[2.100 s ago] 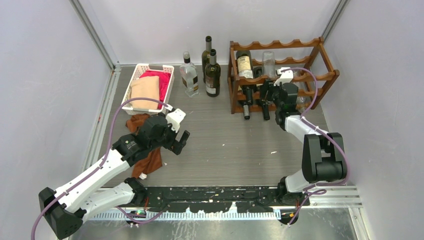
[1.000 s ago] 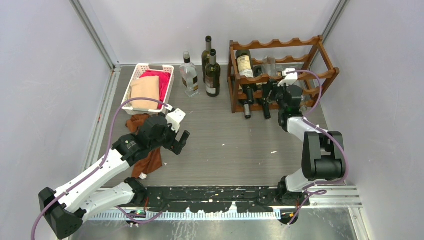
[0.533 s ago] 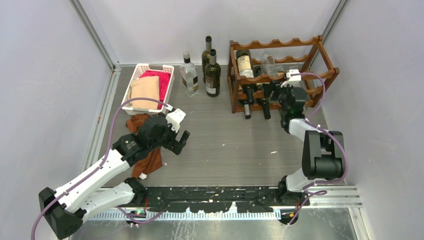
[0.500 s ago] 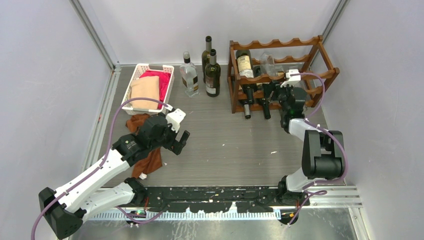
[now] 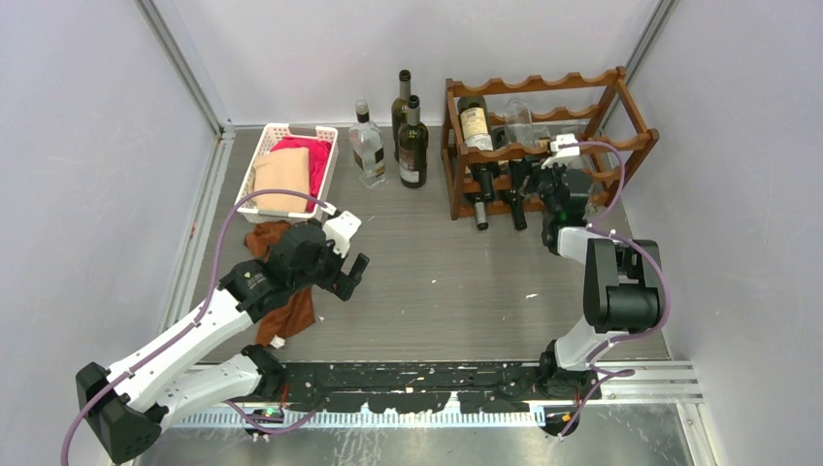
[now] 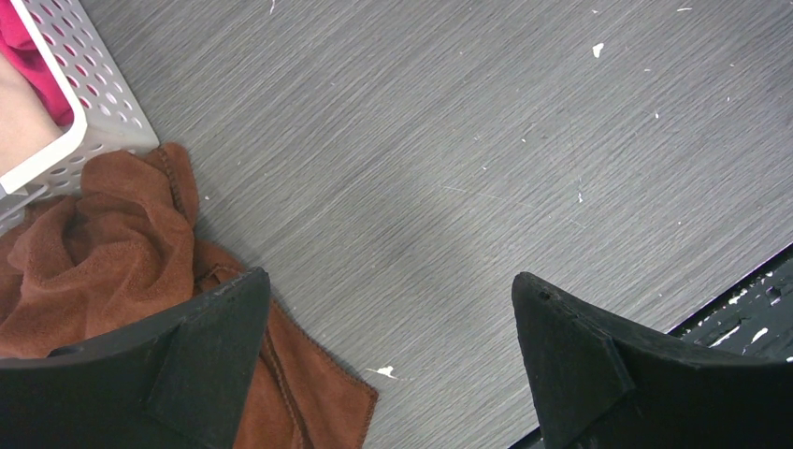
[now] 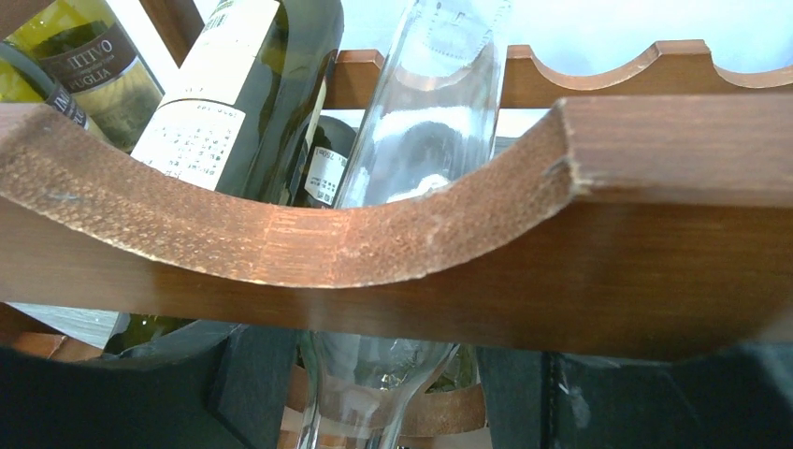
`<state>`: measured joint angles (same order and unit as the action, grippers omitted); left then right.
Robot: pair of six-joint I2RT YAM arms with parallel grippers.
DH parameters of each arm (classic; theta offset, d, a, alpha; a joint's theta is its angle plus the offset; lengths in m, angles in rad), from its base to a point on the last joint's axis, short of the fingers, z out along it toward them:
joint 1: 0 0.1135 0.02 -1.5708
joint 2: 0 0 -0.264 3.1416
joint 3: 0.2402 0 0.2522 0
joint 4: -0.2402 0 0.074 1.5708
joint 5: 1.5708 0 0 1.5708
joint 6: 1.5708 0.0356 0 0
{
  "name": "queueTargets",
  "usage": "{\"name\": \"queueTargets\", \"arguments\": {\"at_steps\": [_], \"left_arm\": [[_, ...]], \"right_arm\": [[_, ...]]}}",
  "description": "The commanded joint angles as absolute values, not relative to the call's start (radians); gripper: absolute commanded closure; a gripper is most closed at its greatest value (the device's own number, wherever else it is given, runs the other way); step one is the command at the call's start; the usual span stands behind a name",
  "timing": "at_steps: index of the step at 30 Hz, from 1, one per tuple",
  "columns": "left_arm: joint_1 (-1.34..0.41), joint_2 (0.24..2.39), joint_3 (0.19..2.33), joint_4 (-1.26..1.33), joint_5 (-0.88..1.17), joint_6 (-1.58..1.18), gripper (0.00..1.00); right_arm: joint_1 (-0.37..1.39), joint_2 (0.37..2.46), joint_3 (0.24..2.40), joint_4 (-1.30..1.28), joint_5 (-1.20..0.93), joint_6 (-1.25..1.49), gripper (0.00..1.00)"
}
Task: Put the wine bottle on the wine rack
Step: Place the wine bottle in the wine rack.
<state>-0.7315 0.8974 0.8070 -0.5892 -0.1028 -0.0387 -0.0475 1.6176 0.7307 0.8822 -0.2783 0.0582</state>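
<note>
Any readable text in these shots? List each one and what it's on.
"...ITIVO": dark label on the green bottle, start cut off.
"...UGLIA": same label, line below.
White label on the dark bottle: print too small to read.
Small label further back: blurred.
Clear bottle: nothing legible.
Standing bottles in the top view: labels too small.

The wine rack [image 7: 374, 234] is rough matt wood, the wine bottle [image 7: 439, 112] glossy glass.
</note>
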Motion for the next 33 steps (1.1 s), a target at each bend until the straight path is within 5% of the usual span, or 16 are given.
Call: {"name": "queueTargets", "arguments": {"at_steps": [1, 13, 33], "left_arm": [[-0.727, 0.896, 0.815, -0.574, -0.088, -0.018, 0.00], [-0.727, 0.898, 0.815, -0.573, -0.086, -0.017, 0.00], [-0.727, 0.888, 0.815, -0.575, -0.081, -0.017, 0.00]], "right_arm": [[-0.032, 1.624, 0.811, 1.043, -0.269, 0.046, 0.58], [-0.029, 1.621, 0.796, 1.024, -0.229, 0.044, 0.31], [-0.031, 1.514, 0.761, 0.902, -0.207, -0.026, 0.23]]}}
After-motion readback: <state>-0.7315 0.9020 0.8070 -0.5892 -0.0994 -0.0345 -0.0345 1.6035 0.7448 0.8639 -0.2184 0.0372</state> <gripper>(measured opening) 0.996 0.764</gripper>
